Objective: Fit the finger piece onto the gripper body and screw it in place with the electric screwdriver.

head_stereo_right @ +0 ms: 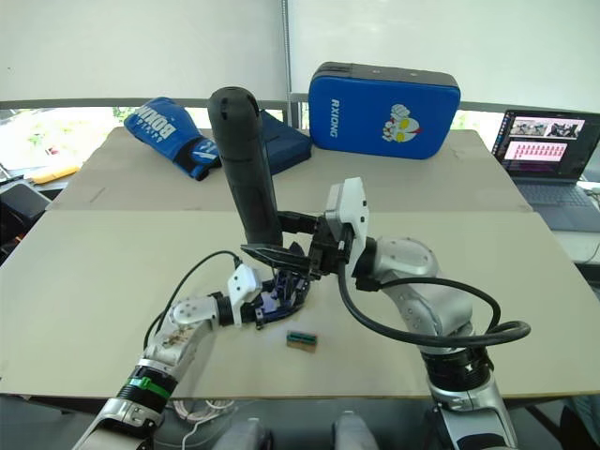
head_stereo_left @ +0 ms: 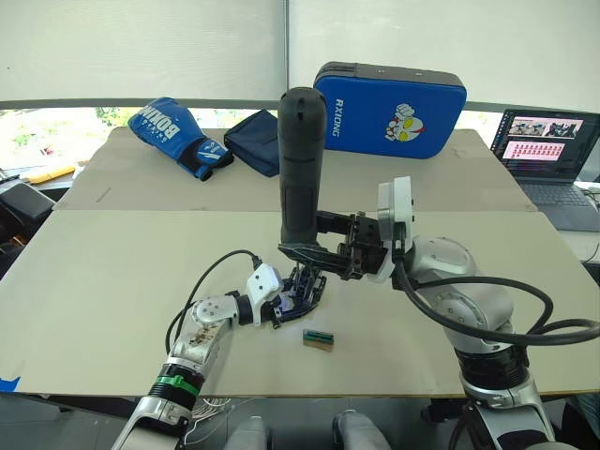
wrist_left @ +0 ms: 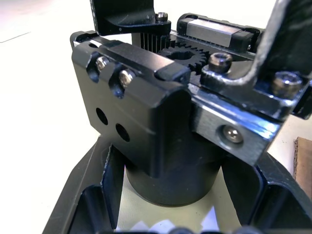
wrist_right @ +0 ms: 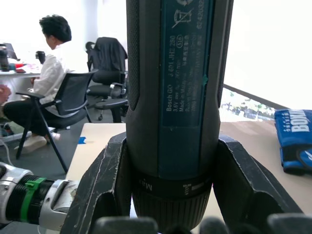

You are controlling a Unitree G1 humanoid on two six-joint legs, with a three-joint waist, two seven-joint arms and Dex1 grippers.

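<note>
A: Status of the right tool [head_stereo_left: 314,251]?

B: Its fingers are clamped on the electric screwdriver [head_stereo_left: 301,169] low on the barrel. The driver stands upright, rounded end up, bit end pointing down at the work.

A: And the left tool [head_stereo_left: 298,298]?

B: Closed around the gripper body [wrist_left: 146,126], holding it on the counter [head_stereo_left: 112,281] toward the near edge, roughly mid-width. The left wrist view shows the body seated between the fingers, two small screw heads along its top edge and two empty holes below them.

A: Where is the finger piece?

B: I cannot pick it out from the body; the parts crowd together under the driver.

A: How should this step be run?

B: Judgement only: keep the driver in line with the screw, seat the bit fully before spinning, and hold the body steady so it cannot rotate. Press lightly. A tilted bit would likely cam out.

A: Anything nearby?

B: A small green-topped block [head_stereo_left: 319,338] lies just beside the work, toward the near edge.
</note>
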